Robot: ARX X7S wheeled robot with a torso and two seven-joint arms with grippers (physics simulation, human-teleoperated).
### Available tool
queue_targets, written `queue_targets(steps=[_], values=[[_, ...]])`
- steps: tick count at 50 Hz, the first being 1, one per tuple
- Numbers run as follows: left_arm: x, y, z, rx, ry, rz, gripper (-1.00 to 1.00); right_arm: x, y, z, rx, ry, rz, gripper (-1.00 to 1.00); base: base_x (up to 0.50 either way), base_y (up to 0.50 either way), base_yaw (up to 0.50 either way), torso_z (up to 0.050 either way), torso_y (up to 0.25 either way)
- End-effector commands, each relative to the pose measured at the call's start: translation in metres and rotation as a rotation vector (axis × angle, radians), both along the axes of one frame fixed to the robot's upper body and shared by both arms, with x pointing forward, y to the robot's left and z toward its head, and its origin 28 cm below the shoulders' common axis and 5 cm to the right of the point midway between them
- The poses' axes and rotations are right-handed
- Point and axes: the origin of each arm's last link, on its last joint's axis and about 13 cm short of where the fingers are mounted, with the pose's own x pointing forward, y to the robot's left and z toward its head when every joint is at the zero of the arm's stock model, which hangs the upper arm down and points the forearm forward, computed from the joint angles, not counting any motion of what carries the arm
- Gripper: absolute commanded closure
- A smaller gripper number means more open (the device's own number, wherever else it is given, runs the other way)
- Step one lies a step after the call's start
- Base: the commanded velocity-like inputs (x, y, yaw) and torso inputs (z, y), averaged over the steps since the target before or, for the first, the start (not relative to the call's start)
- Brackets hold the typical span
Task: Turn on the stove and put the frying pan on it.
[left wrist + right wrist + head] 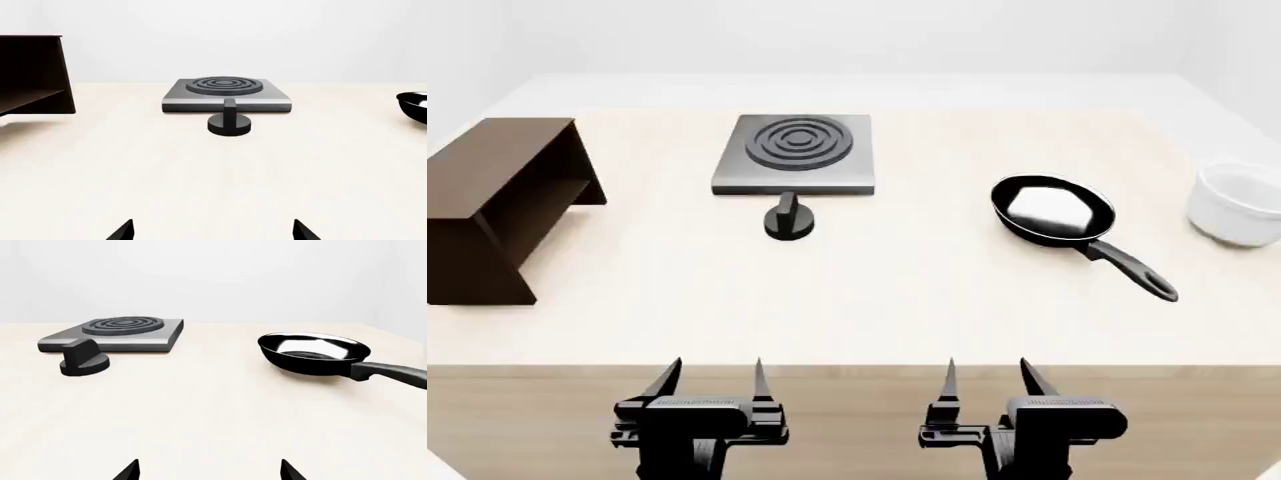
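The stove (793, 153) is a flat dark-grey slab with a ring burner at the table's far middle-left; it also shows in the left wrist view (226, 93) and the right wrist view (113, 333). Its black round knob (789, 221) stands apart just in front of it, also seen from the left wrist (229, 122) and the right wrist (83, 360). The black frying pan (1052, 210) lies to the right, handle pointing toward the front right; it shows in the right wrist view (313, 353). My left gripper (714, 375) and right gripper (988, 375) are open and empty at the table's front edge.
A brown wooden shelf (494, 200) stands at the left, also in the left wrist view (33, 75). A white bowl (1237, 203) sits at the far right edge. The table's wooden front edge (854, 385) runs just under both grippers.
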Motion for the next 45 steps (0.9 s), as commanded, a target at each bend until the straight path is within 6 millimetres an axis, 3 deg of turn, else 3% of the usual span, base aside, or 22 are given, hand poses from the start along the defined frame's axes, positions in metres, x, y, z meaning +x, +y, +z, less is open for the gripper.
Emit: queue_targets(steps=[1, 25, 32, 37, 45], values=[[-0.001, 0.001, -0.001, -0.013, 0.013, -0.019, -1.0, 0.0, 0.0, -0.001, -0.002, 0.004, -0.002, -1.0, 0.0, 0.0, 0.0, 0.0, 0.0], [0.001, 0.001, 0.0, 0.009, 0.029, -0.02, -1.0, 0.003, 0.002, -0.002, -0.036, 0.033, 0.001, -1.0, 0.0, 0.0, 0.0, 0.0, 0.0], [0.001, 0.004, 0.024, 0.029, -0.003, -0.005, -1.0, 0.005, -0.005, 0.022, 0.029, 0.036, -0.051, -1.0, 0.0, 0.0, 0.0, 0.0, 0.0], [0.001, 0.007, 0.043, 0.008, -0.027, -0.001, -1.0, 0.003, -0.011, 0.056, 0.061, -0.054, -0.068, -1.0, 0.0, 0.0, 0.0, 0.0, 0.0], [0.0, 0.01, 0.054, 0.001, -0.073, 0.006, -1.0, -0.004, -0.01, 0.057, 0.086, -0.088, -0.047, -1.0, 0.11, 0.0, 0.0, 0.0, 0.0]])
